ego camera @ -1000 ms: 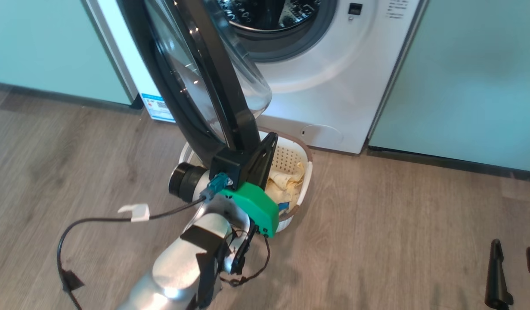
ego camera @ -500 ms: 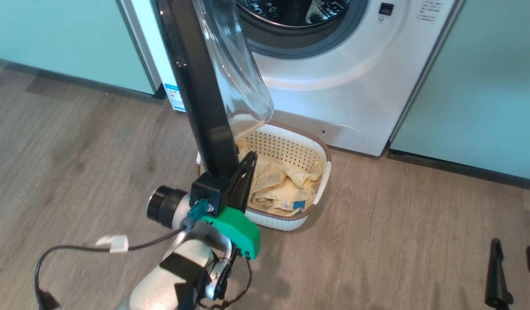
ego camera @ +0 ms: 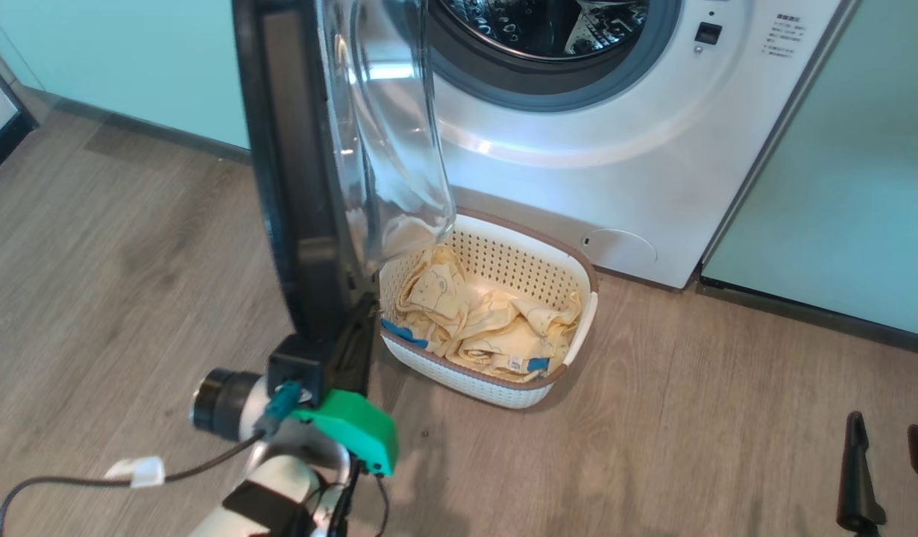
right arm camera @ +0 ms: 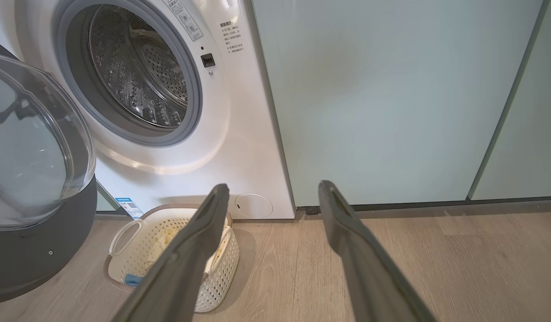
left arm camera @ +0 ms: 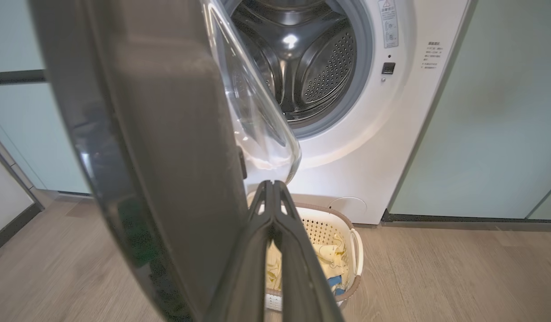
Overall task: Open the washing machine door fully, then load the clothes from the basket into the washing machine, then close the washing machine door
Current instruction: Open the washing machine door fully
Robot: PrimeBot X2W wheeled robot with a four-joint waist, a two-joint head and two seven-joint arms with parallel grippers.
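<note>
Left gripper [left arm camera: 271, 185], fingers pressed together, lies along the inner rim of the door [ego camera: 294, 186], which stands part-open above the basket [ego camera: 503, 261] of clothes [ego camera: 488, 321]. Gripping nothing, it could slip off the glossy rim and let the door swing back. Right gripper [ego camera: 886, 425] hangs spread, idle.

My left arm's forearm [ego camera: 287, 471] is pale silver, banded by a black strap [ego camera: 268, 507]. At the wrist sits a bright green plastic housing [ego camera: 350, 432], with a black box-shaped bracket [ego camera: 302, 365] on its far side and a stubby black cylinder [ego camera: 216, 403] to its left. A teal plug [ego camera: 282, 403] feeds a thin black cable [ego camera: 205, 459] that carries a white clip [ego camera: 134, 471]. The left claw [left arm camera: 271, 185] has long dark grey fingers with small cut-outs near the tips. The right claw [ego camera: 886, 424] has two slim, black, tapering fingers.
</note>
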